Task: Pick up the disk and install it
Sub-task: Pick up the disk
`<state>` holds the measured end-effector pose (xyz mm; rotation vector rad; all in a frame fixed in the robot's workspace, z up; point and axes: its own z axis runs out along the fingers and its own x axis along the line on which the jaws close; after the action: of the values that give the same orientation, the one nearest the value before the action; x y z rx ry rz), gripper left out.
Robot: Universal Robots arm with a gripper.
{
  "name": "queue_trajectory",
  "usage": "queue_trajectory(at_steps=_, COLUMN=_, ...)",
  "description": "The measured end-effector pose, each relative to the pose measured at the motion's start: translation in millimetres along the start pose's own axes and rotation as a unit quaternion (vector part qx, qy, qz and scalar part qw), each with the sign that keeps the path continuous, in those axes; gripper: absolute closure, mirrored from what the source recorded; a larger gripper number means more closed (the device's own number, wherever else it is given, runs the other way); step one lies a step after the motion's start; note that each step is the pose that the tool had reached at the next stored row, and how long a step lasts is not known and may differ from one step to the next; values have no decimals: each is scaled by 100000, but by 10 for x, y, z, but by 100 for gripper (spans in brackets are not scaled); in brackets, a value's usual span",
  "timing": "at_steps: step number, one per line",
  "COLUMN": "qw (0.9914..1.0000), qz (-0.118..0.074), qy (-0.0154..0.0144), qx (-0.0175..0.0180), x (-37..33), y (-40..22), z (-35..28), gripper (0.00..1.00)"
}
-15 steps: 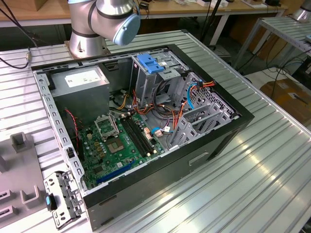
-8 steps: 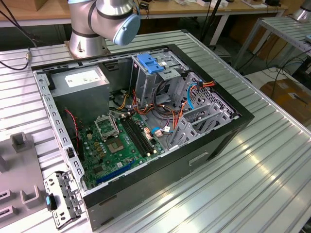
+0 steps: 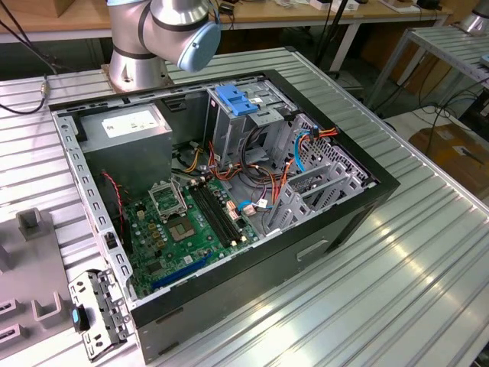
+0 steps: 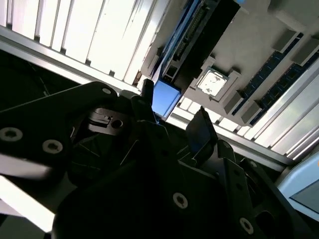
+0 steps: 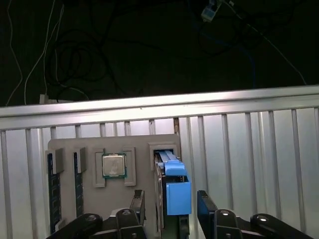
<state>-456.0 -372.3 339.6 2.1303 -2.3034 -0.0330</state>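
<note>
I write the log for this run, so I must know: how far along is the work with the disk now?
Done: the approach. The gripper straddles the disk, with one open finger on each side.
In hand: nothing yet. The disk stands on edge in its slot of the grey holder, and small gaps show beside both fingers.
Left: lifting the disk and installing it in the computer case.

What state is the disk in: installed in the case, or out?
Out: the disk stands on edge in the grey tray, straddled by the open gripper.
</note>
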Motion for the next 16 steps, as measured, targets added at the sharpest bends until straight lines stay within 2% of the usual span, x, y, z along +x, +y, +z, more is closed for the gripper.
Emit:
queue_trajectory(at_steps=6, qw=99999, qz=-76, qy=-398, qx=-30, x=0, y=9, z=36, gripper=46)
queue_trajectory(at_steps=7, qw=99996, qz=-136, qy=-846, qx=-69, x=2, y=8, z=133, gripper=32)
queue_trajectory(at_steps=8, qw=99993, qz=-159, qy=-1201, qx=-95, x=3, y=8, z=261, gripper=33)
queue_trajectory(at_steps=9, qw=99992, qz=-170, qy=-1211, qx=-81, x=6, y=22, z=355, gripper=41)
queue_trajectory(at_steps=10, qw=99993, qz=-171, qy=-1209, qx=-83, x=6, y=22, z=357, gripper=41)
queue_trajectory(at_steps=11, qw=99993, qz=-172, qy=-1208, qx=-83, x=6, y=22, z=359, gripper=49)
queue_trajectory(at_steps=12, qw=99993, qz=-168, qy=-1211, qx=-77, x=6, y=23, z=360, gripper=49)
queue_trajectory(at_steps=13, qw=99992, qz=-167, qy=-1216, qx=-70, x=6, y=23, z=364, gripper=56)
queue_trajectory(at_steps=16, qw=99989, qz=-906, qy=-1203, qx=-30, x=6, y=23, z=375, gripper=56)
